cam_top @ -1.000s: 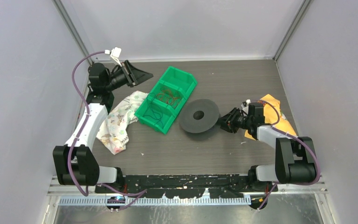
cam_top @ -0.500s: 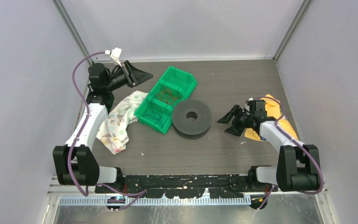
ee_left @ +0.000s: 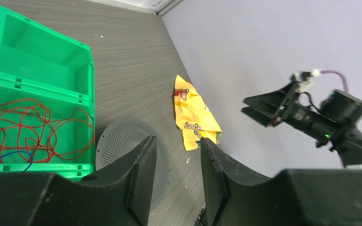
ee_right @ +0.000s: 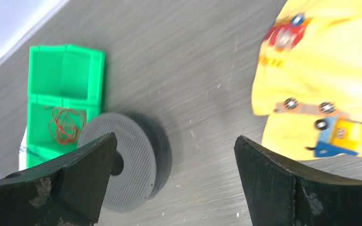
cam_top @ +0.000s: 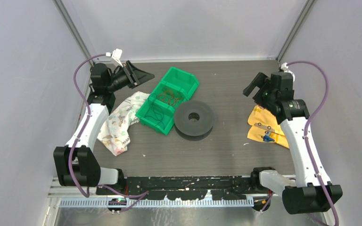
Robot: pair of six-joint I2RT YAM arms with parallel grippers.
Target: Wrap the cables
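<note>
The cables (cam_top: 168, 98) are thin wires lying loose in the middle compartment of the green bin (cam_top: 185, 77). In the left wrist view the cables (ee_left: 28, 127) look reddish, with a blue one beside them. The black spool (cam_top: 194, 118) lies flat on the table against the bin's right side. My left gripper (cam_top: 140, 75) hangs raised at the back left, open and empty, left of the bin. My right gripper (cam_top: 254, 86) is high at the back right, wide open and empty, well clear of the spool (ee_right: 122, 162). The cables (ee_right: 66, 125) also show in the right wrist view.
A yellow cloth (cam_top: 265, 127) with printed vehicles lies at the right, below my right gripper. A patterned cloth (cam_top: 120, 123) lies left of the bin. The bin's far compartment (ee_left: 37, 52) holds nothing. Grey walls stand close on both sides.
My right gripper let go of the spool, opened wide, and rose toward the back right. The spool shifted left and now lies flat against the bin. The left arm barely moved.
</note>
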